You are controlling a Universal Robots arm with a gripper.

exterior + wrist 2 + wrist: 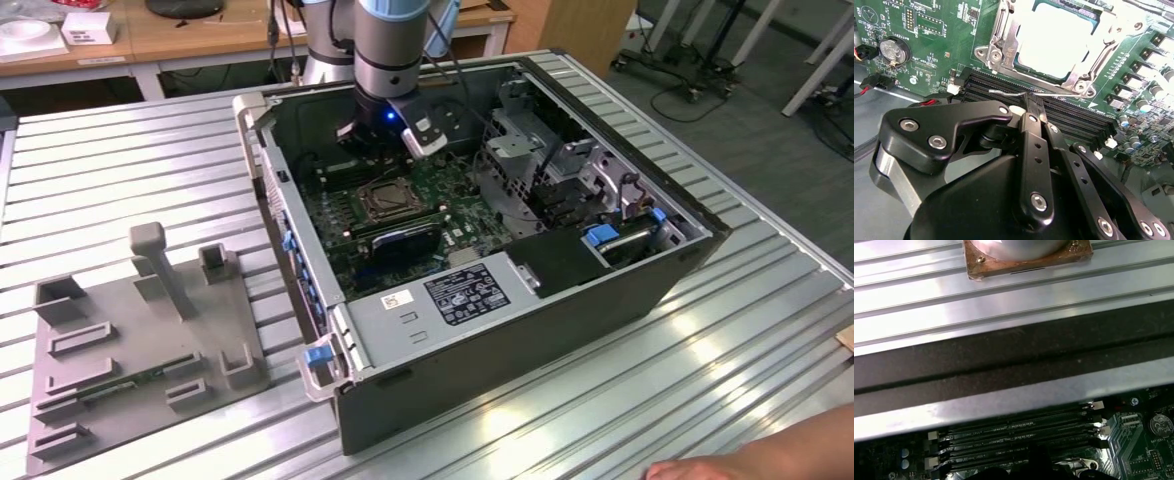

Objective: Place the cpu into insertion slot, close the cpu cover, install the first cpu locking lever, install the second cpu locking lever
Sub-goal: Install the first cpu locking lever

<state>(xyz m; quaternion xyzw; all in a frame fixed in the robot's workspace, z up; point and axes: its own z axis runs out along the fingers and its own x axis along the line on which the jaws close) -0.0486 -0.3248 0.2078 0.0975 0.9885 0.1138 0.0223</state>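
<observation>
Ribbed surface (120, 170) carries the case (534, 330) — pincer (1031, 102) clenched (empty) at the slot's (388, 200) twelve o'clock in the exterior view, bearing on lever (1004, 93) — seemingly to lock cover (996, 47) over cpu (1054, 42).

The exterior view looks down from high up and a bit far off at the open dark grey metal computer case (534, 330), which lies on the ribbed silver table (134, 170). The second wrist view sits right behind the black metal gripper (1033, 102) and looks past it, very near, at the flat green motherboard (929, 35). The first wrist view looks low across the board and out over the case wall to the table. The long black memory slots (1064, 112) (1014, 432) are in both wrist views.
</observation>
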